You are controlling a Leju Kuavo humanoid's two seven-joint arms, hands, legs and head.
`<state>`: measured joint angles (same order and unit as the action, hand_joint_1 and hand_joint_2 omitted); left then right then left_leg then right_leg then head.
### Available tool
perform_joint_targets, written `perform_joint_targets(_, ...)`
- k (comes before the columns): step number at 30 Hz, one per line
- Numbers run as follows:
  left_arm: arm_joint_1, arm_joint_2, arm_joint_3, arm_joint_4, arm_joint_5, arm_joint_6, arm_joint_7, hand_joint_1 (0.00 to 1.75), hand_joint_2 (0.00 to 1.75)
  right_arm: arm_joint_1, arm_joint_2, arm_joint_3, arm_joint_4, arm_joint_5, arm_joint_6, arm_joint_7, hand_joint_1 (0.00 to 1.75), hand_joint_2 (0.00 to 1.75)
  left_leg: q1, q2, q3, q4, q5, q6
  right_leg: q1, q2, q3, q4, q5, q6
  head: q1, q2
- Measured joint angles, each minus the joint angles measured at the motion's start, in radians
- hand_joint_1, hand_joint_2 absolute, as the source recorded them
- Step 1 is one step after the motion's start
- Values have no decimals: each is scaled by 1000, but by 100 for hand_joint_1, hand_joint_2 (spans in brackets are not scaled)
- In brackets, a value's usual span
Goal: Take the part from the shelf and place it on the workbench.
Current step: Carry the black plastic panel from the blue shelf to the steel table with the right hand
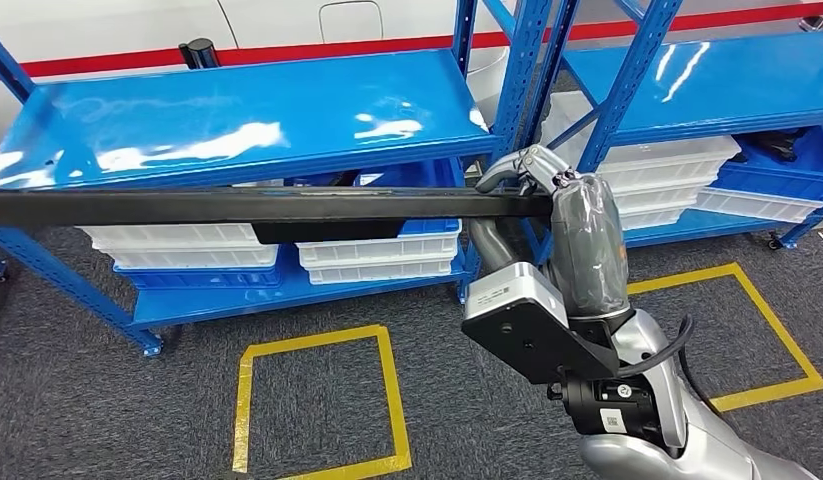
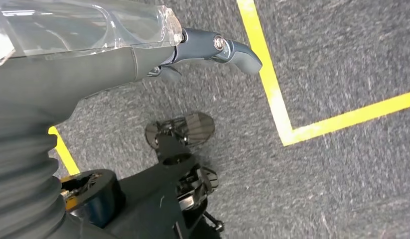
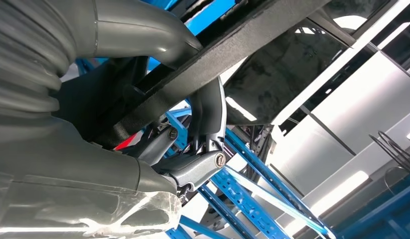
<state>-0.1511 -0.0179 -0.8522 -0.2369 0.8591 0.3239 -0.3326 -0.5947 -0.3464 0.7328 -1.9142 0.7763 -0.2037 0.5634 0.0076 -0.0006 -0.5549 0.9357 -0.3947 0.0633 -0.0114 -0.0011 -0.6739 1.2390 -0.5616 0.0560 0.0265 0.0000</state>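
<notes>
While the robot stands in front of the blue shelf (image 1: 237,120), its right hand (image 1: 532,180) is wrapped around one end of a long black part (image 1: 237,207). The part sticks out flat to the left, in the air in front of the shelf, and it is not resting on anything I can see. In the right wrist view the fingers (image 3: 207,109) curl round the dark bar (image 3: 232,50) and the thumb sits on the other side, so the hold looks tight.

The part looks stiff and straight, like a hard strip or beam. It does not sag, so I think it is not very heavy. But it is very long and is held right at one end, so the far end could swing, dip or bump a shelf post when the robot turns. A hold nearer the middle would keep it steadier. Its skin looks dull and a bit rough, so it should not slip much.

The left hand (image 2: 212,50) hangs down over the grey carpet (image 2: 342,189) near a yellow tape line (image 2: 272,89). It holds nothing, and its fingers look loose and partly curled.

On the low shelf sit white bins (image 1: 377,262) and a blue bin (image 1: 427,228), stacked up. More white bins (image 1: 667,170) sit on the next rack. I cannot see what is inside any of them. The surface for the part is not to be seen from here.
</notes>
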Motion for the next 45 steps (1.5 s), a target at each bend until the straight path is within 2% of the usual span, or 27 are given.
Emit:
perform_joint_targets(1,0,0,0,0,0,0,0,0,175,1,0,0,0,0,0,0,175,175,0,-1,0,1,1,-1,-2,0,28,-50,29,0,0,0)
perform_joint_targets(3,-1,0,0,0,0,0,0,0,175,1,0,-1,0,0,0,0,175,175,-1,-2,-2,6,1,-5,-3,0,109,-202,90,-2,1,0)
perform_joint_targets(5,-2,0,0,0,-1,0,0,0,175,0,1,-2,0,0,0,-1,175,175,-5,-2,-9,10,3,-15,0,1,147,-285,114,-8,1,0)
perform_joint_targets(7,-1,0,0,0,-1,0,1,0,175,1,0,-2,0,0,0,-1,175,175,-6,-2,-15,10,9,-27,2,2,141,-290,118,-17,0,0)
perform_joint_targets(9,-1,1,0,0,-1,1,1,0,175,1,-1,-3,0,0,0,-1,175,175,-3,-2,-26,29,-8,-38,-2,1,135,-293,126,-30,0,0)
perform_joint_targets(11,-1,1,0,0,-1,0,1,0,175,1,0,-4,0,0,-1,-2,175,175,1,-2,-67,128,-74,-49,-5,-1,128,-295,134,-41,-2,0)
perform_joint_targets(13,0,1,0,0,-1,0,1,0,175,3,0,-4,0,0,0,-2,175,175,3,-2,-121,270,-144,-58,-3,-1,119,-294,140,-46,-4,0)
perform_joint_targets(14,0,1,0,0,-1,0,1,0,175,4,0,-3,0,0,0,-2,175,175,3,-2,-133,309,-157,-60,-3,-1,115,-294,143,-46,-4,0)
perform_joint_targets(15,1,1,0,0,-1,1,1,0,175,6,0,-3,0,0,0,-2,175,175,3,-2,-127,310,-152,-61,-2,-1,112,-294,146,-45,-4,0)
perform_joint_targets(16,0,1,0,0,-1,1,1,0,175,7,0,-3,0,0,0,-2,175,175,4,-2,-99,267,-130,-60,-2,0,110,-293,149,-44,-4,0)
perform_joint_targets(18,-1,1,0,0,-2,1,1,0,175,7,0,-4,0,0,0,-2,175,175,2,-2,-11,113,-72,-54,0,1,107,-292,153,-38,-5,0)
perform_joint_targets(20,-3,1,0,0,-4,0,1,0,175,6,0,-6,-1,0,0,-2,175,175,-2,-3,37,15,-43,-43,3,1,102,-290,158,-30,-4,0)
perform_joint_targets(23,-1,1,0,0,-5,0,1,0,175,6,-1,-8,-4,0,0,-2,175,175,-4,-3,29,7,-32,-26,3,1,93,-288,163,-15,-4,0)
perform_joint_targets(24,-1,1,0,0,-5,0,1,0,175,6,-1,-8,-4,0,0,-2,175,175,-2,-2,26,5,-26,-19,2,1,87,-275,151,-10,-3,0)
perform_joint_targets(26,-2,1,0,0,-6,1,1,0,175,6,-2,-9,-4,0,0,-2,175,175,1,0,18,2,-15,-7,-1,1,52,-191,87,-2,-2,0)
perform_joint_targets(28,-3,1,0,0,-7,1,1,0,175,7,-3,-10,-5,0,0,-2,175,175,0,1,6,3,-6,-3,-2,1,0,-49,9,3,0,0)
perform_joint_targets(29,-2,1,0,0,-7,1,1,0,175,8,-3,-10,-5,0,0,-1,175,175,0,2,0,4,-2,-3,-2,1,-14,0,-11,5,0,0)
perform_joint_targets(30,-2,1,0,0,-7,1,1,0,175,9,-3,-10,-5,0,0,-1,175,175,0,2,-6,4,3,-4,-2,1,-11,14,-12,6,0,0)
perform_joint_targets(31,-1,1,0,0,-7,0,1,0,175,9,-3,-10,-5,0,0,-1,175,175,1,1,-10,5,7,-6,-3,1,13,-17,5,6,0,0)
perform_joint_targets(34,-2,1,0,0,-7,0,1,0,175,8,-3,-10,-6,0,0,-1,175,175,1,0,-20,10,15,-17,-4,1,142,-231,78,1,0,0)
perform_joint_targets(35,-3,1,0,0,-8,0,1,0,175,8,-3,-10,-6,0,0,-2,175,175,-1,0,-23,11,18,-22,-2,1,164,-273,89,-3,0,0)
perform_joint_targets(38,-3,1,0,0,-10,0,1,0,175,8,-3,-10,-8,0,0,-1,175,175,-1,1,-32,12,28,-40,2,2,163,-290,101,-22,0,0)
perform_joint_targets(40,-1,0,0,0,-10,0,1,0,175,7,-3,-10,-9,-2,2,0,175,175,3,0,-49,45,-1,-51,0,0,153,-292,113,-38,-2,0)
perform_joint_targets(41,-1,0,-1,0,-10,0,1,0,175,7,-3,-10,-9,-9,3,1,175,175,5,0,-69,93,-37,-55,-1,-1,146,-294,120,-44,-3,0)
perform_joint_targets(43,-1,-1,-1,0,-10,0,1,0,175,6,-2,-10,-10,-35,7,5,175,175,7,0,-120,239,-123,-62,1,-1,131,-293,131,-50,-6,0)
perform_joint_targets(44,-1,-1,-1,0,-10,0,1,0,175,6,-2,-10,-10,-54,10,7,175,175,7,0,-138,298,-149,-64,3,-1,124,-293,136,-51,-6,0)
perform_joint_targets(45,-1,-1,-1,0,-10,1,-1,0,175,6,-3,-10,-10,-73,13,8,175,175,7,0,-139,322,-156,-64,4,-1,118,-293,140,-51,-6,0)
